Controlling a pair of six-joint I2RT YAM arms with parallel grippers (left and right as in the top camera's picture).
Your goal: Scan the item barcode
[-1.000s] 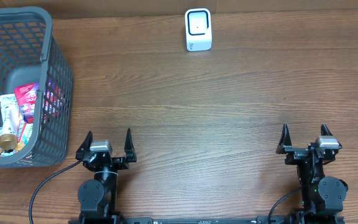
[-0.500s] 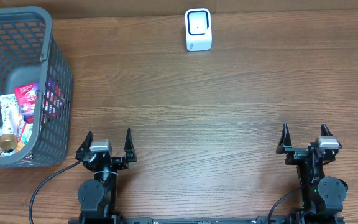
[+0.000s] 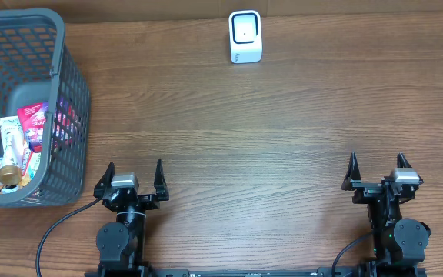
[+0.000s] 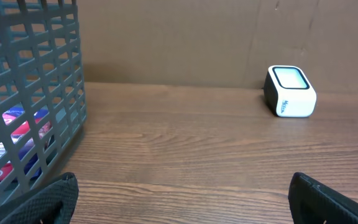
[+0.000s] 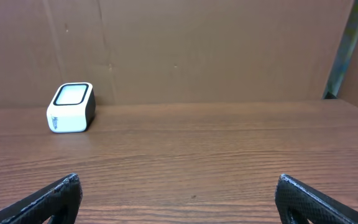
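A white barcode scanner [image 3: 245, 36] stands at the far middle of the wooden table; it also shows in the left wrist view [image 4: 289, 91] and the right wrist view [image 5: 71, 107]. Several packaged items [image 3: 23, 141] lie inside a grey basket [image 3: 60, 54] at the far left; pink packets [image 4: 8, 124] show through its mesh. My left gripper [image 3: 134, 174] rests open near the front edge, just right of the basket, with nothing between its fingers. My right gripper [image 3: 375, 165] rests open at the front right, also empty.
A brown cardboard wall [image 5: 197, 50] backs the table. The basket wall [image 4: 36, 93] stands close to the left of my left gripper. Bare wood lies between the grippers and the scanner.
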